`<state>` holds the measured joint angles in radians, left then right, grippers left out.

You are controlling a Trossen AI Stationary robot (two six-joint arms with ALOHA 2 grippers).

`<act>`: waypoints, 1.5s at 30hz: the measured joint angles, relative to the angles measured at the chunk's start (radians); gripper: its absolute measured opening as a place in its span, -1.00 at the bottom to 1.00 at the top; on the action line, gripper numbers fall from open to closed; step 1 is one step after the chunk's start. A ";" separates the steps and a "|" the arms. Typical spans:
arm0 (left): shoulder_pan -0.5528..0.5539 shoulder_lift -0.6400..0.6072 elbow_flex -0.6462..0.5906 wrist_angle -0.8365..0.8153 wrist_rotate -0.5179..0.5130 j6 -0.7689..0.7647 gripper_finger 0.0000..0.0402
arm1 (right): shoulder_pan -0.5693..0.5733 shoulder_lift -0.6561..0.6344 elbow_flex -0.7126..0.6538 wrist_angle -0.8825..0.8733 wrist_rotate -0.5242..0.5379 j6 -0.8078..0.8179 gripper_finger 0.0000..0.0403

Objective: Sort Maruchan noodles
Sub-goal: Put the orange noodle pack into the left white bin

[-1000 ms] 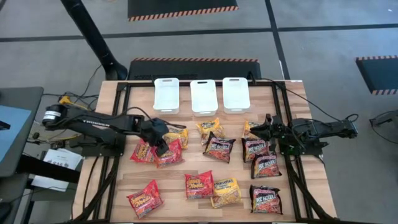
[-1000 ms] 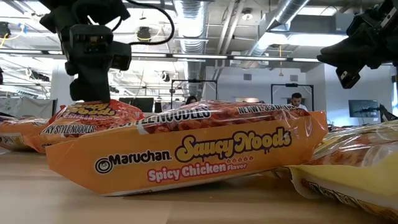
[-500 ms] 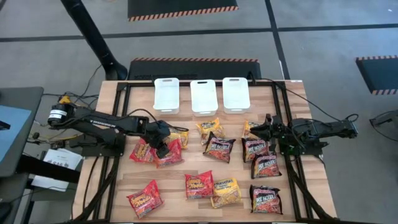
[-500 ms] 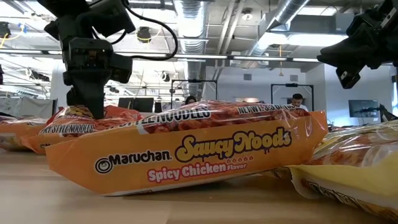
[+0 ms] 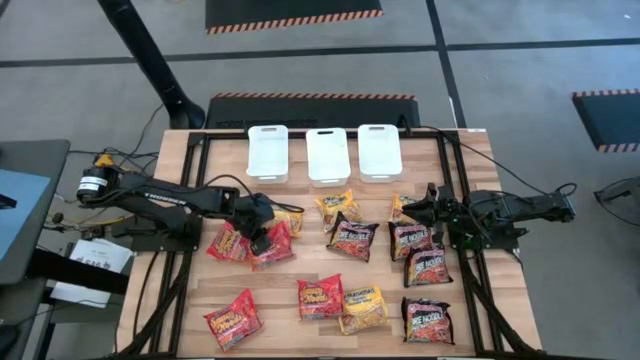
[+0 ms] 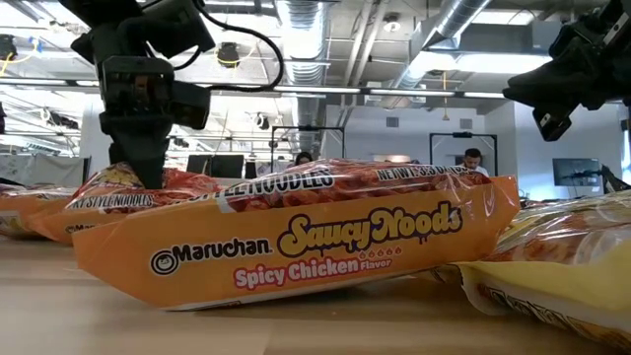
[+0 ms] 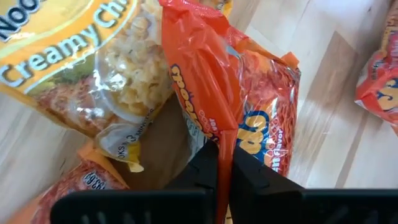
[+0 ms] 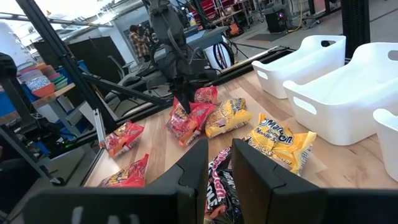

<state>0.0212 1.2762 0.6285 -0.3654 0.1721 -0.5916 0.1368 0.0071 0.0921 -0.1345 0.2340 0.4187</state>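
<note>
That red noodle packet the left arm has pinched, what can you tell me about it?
The crinkly red plastic noodle packet is glossy, with yellow and blue lettering. The left tool is shut on a fold of its wrapper, which stands up in a ridge. It lies on the wooden table, overlapping another red packet and touching a yellow Creamy Chicken packet.

Yellow packet (image 7: 74, 68) cut off by frame edge, people in the background (image 6: 471, 158) too small to make out

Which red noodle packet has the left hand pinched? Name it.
The red packet in the cluster below the left tray, beside a yellow packet. The left hand is shut on its pinched-up wrapper; the other red packets lie untouched.
</note>
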 joint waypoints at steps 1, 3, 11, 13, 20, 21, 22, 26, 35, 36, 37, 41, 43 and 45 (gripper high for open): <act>0.000 -0.001 0.000 0.007 0.007 0.001 -0.99 | 0.000 0.000 0.000 0.000 0.000 0.000 -0.52; -0.001 -0.008 -0.001 0.023 0.015 0.004 -1.00 | 0.000 0.000 0.000 0.000 0.000 0.000 -0.52; -0.001 -0.067 -0.001 0.093 0.023 0.009 -1.00 | 0.000 0.000 0.000 0.000 0.002 0.000 -0.52; -0.001 -0.084 -0.001 0.112 0.018 0.013 -1.00 | 0.000 0.000 0.000 0.000 0.002 0.000 -0.52; 0.000 -0.156 0.000 0.156 -0.084 0.045 -1.00 | 0.000 0.000 0.000 0.000 0.003 0.000 -0.52; 0.000 -0.170 -0.001 0.155 -0.114 0.050 -1.00 | 0.000 0.000 0.000 0.000 0.003 0.000 -0.52; 0.000 -0.183 0.000 0.155 -0.147 0.056 -1.00 | 0.000 0.000 0.000 0.000 0.003 0.000 -0.52; 0.011 -0.242 0.000 0.156 -0.271 0.076 -1.00 | 0.000 0.000 0.000 0.000 0.003 0.000 -0.52; 0.109 -0.372 0.000 0.235 -0.489 0.227 -1.00 | 0.000 0.000 0.000 0.000 0.003 0.000 -0.52; 0.125 -0.383 0.000 0.240 -0.509 0.256 -1.00 | 0.000 0.000 0.000 0.000 0.003 0.000 -0.52; 0.141 -0.393 0.000 0.250 -0.522 0.283 -1.00 | 0.000 0.000 0.000 0.000 0.003 0.000 -0.52; 0.216 -0.424 0.000 0.281 -0.528 0.384 -1.00 | 0.000 0.000 0.000 0.000 0.003 0.000 -0.52; 0.254 -0.430 0.000 0.290 -0.528 0.418 -1.00 | 0.000 0.000 0.000 0.000 0.003 0.000 -0.52; 0.293 -0.433 0.000 0.302 -0.525 0.435 -1.00 | 0.000 0.000 0.000 0.000 0.003 0.000 -0.52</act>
<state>0.3140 0.8433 0.6285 -0.0636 -0.3526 -0.1570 0.1364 0.0071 0.0921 -0.1341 0.2367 0.4191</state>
